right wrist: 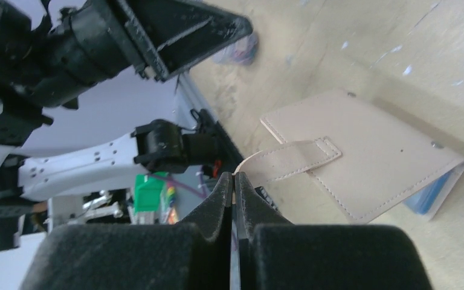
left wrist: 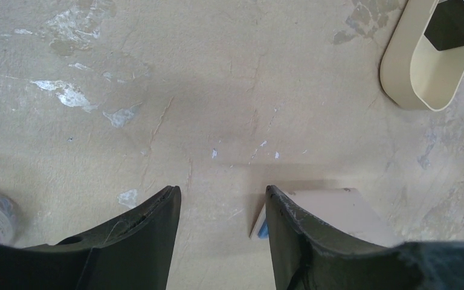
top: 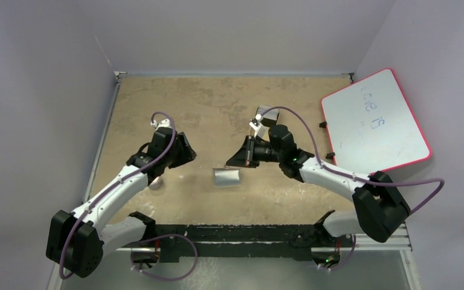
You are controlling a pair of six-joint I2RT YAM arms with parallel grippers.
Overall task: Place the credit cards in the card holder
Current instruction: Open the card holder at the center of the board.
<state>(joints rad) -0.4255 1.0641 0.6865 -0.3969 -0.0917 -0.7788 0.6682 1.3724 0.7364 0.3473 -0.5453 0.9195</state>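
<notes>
Oval tray (left wrist: 397, 67) beyond card holder (left wrist: 336, 212)

Robotics lab, bench cell. Evidence: left arm (top: 118, 190) and right arm (top: 332, 175) bolted to a black rail (top: 241, 232) at the near edge of a worn, scuffed tan table (top: 217, 103), with purple cables (top: 423, 180) looped along both. Plain pale walls (top: 235, 30) box the table in on three sides. A red-edged whiteboard (top: 374, 124) with handwriting leans at the right. The right wrist view shows a green box (right wrist: 148, 190) and wiring past the table edge.
</notes>
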